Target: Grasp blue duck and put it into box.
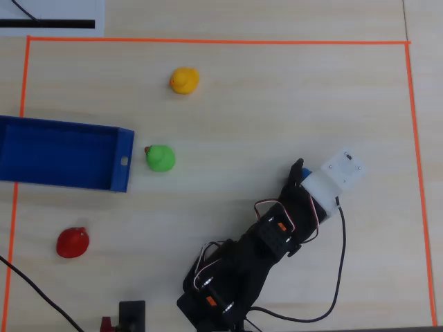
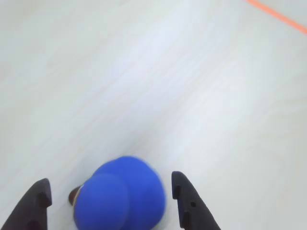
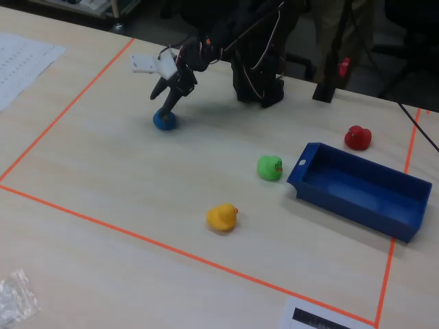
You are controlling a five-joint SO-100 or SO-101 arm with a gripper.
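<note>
Wrist view shows the gripper (image 2: 110, 196) spread wide, its two dark fingertips standing on either side of the blue duck (image 2: 121, 196), with a gap visible on each side so neither tip is seen touching it. The duck sits on the pale wooden worktop (image 2: 153, 86), its small dark-reddish beak pointing to the left of that view. In the fixed view the gripper (image 3: 168, 108) is lowered right over the blue duck (image 3: 164, 120), well apart from the box (image 3: 360, 192), which lies open at the right. The green duck (image 3: 269, 167) sits just beside the box's end wall, the yellow duck (image 3: 222, 217) nearer the camera, and the red duck (image 3: 357, 137) behind the box. Orange tape (image 3: 62, 113) frames the working area.
</note>
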